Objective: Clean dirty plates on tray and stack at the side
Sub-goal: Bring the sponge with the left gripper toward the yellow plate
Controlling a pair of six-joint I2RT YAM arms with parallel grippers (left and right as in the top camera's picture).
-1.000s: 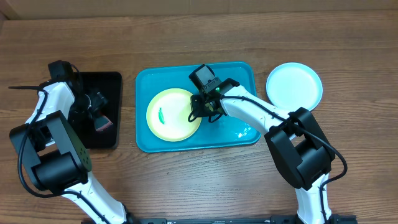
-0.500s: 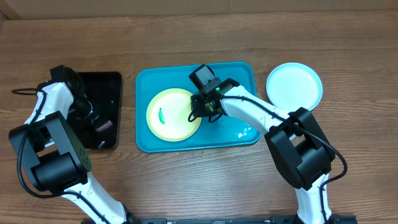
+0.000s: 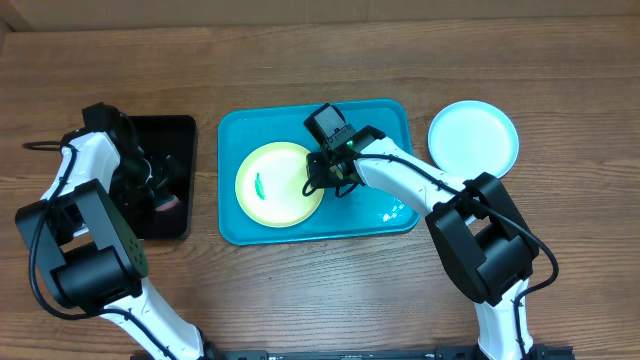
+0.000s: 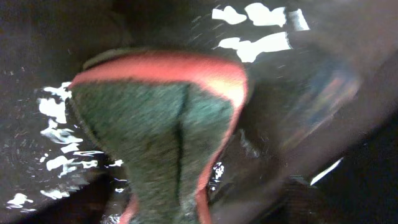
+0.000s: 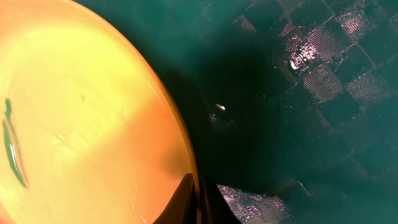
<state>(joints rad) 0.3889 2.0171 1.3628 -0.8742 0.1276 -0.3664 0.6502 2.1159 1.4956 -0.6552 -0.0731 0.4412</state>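
From above, the turquoise tray (image 3: 385, 122) lies in the middle of the wooden table (image 3: 320, 295). The yellow plate (image 3: 270, 195) lies flat in the tray's left half and has a short green smear (image 3: 259, 186) left of its centre. The right gripper (image 3: 322, 178) sits at the right rim of this plate, with its arm reaching in across the tray from the right. A pale plate (image 3: 473, 138) rests on the table just beside the tray's upper right corner, outside the tray. On the left stands a glossy black tray (image 3: 178, 130), just a narrow gap from the turquoise one. The left gripper (image 3: 158, 188) is down inside it, at a reddish sponge (image 3: 168, 203) near its lower right part.

The left wrist view is very close and partly blurred. The sponge (image 4: 149, 143) fills the middle, with a dark green rough face, a red edge and a crease down its centre. It lies on the wet black tray (image 4: 56, 37). The fingers are no more than dark smudges, so I cannot tell whether this gripper is apart or closed on the sponge.

In the right wrist view, the yellow plate (image 5: 81, 124) fills the left side, with the smear (image 5: 12, 146) at its far left. The tray (image 5: 298, 143) floor shows dark teal on the right. At the bottom edge the right gripper (image 5: 198, 198) has its two dark fingertips (image 5: 211, 202) almost together, clamped on the plate's rim, one tip over the plate and one outside it.
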